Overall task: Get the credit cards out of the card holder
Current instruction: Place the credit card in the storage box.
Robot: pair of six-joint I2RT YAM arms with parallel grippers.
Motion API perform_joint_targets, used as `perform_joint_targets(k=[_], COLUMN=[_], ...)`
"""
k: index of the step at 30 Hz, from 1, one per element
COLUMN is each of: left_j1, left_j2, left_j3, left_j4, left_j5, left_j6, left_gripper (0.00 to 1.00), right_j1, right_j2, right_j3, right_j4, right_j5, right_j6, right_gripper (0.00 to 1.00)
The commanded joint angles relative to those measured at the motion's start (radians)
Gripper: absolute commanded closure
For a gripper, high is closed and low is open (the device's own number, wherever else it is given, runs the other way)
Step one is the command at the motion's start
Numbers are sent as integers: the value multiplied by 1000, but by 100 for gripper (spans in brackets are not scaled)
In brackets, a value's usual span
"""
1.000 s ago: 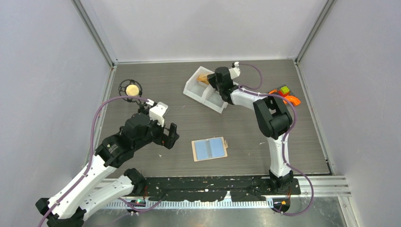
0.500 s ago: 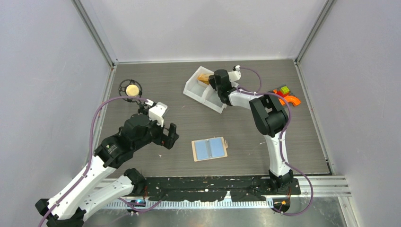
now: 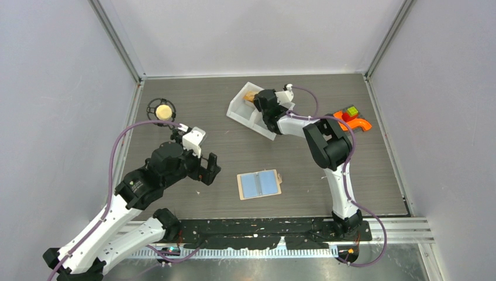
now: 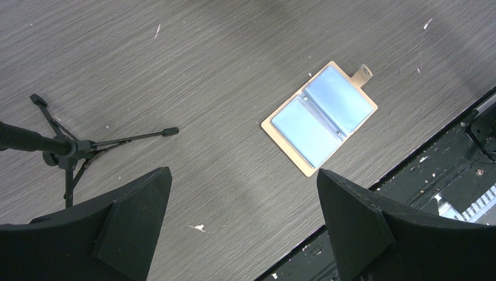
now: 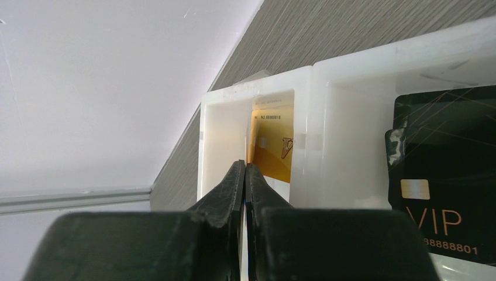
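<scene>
2 compartments of the white bin are each holding something: the gold credit card is leaning in one, the black credit card is standing in the next. The right gripper is hovering at the gold card's compartment, fingers pressed together. The card holder is lying open, well apart from the bin, toward the arm bases. The left gripper is hanging spread wide, near the holder.
</scene>
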Motion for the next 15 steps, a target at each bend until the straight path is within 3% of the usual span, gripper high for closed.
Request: perform_joint_targets(k=[1, 12, 15], left_j1=[2, 2, 2], left_j2=[-10, -11, -19], left_j3=[-5, -5, -9], left_j4=[11, 11, 13], left_j5=[7, 11, 4], left_j6=[8, 9, 9], left_gripper=[0, 0, 0], right_j1=[2, 6, 6], right_j2=[11, 29, 30], right_j3=[21, 44, 54], right_j4=[37, 37, 21], right_j5=[68, 94, 91], right_j6=[21, 13, 14], right_gripper=[95, 95, 87])
